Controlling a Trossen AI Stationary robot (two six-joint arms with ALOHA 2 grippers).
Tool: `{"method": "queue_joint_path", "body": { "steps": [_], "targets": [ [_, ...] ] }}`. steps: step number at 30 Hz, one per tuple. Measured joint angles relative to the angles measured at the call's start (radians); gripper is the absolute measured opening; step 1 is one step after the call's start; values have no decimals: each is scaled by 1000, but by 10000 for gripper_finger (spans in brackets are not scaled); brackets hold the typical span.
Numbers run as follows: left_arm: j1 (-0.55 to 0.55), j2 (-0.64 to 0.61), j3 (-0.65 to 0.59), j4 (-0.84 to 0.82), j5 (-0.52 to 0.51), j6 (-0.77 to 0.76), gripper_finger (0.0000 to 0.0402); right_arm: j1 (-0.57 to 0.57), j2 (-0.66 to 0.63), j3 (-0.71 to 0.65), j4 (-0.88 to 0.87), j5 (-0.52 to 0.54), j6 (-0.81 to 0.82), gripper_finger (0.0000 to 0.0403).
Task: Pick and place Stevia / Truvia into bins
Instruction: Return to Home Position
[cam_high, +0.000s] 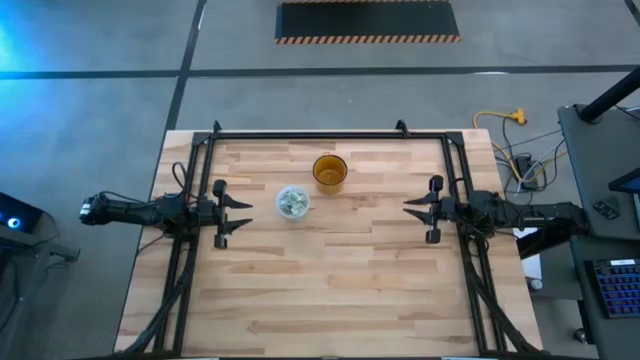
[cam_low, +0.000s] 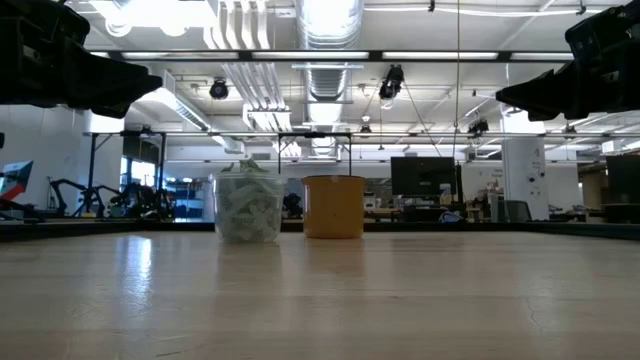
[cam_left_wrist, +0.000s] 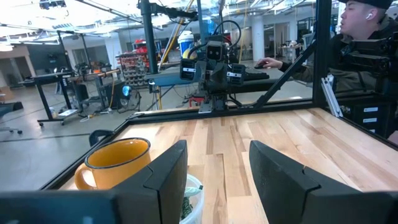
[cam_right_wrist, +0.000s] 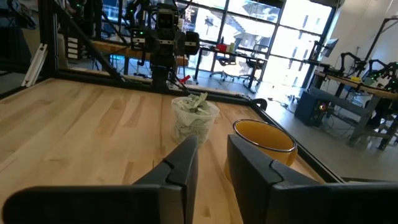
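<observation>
Left gripper (cam_high: 240, 215) and right gripper (cam_high: 410, 208) hang empty, fingers apart, at opposite sides of the table (cam_high: 350, 290).
The Stevia sachets (cam_right_wrist: 198, 101) are heaped in the translucent cup (cam_high: 292, 202), just beside the amber cup (cam_high: 329, 171) (its inside is hard to read). The left gripper is near, so I judge a low sweep could tip the full cup. The cup wall hides the sachet count.

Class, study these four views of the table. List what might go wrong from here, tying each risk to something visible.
1. The sachets are heaped above the rim of the translucent cup, so a jolt might spill some onto the table.
2. The amber cup stands close beside it, not touching; a low sweep by the left gripper or right gripper, both open at the table's sides, might knock either over.
</observation>
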Motion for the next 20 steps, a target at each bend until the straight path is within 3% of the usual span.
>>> {"method": "queue_joint_path", "body": {
  "steps": [20],
  "targets": [
    [0,0,0,0,0,0,158,0,0,0,0,0,0,84]
  ]
}}
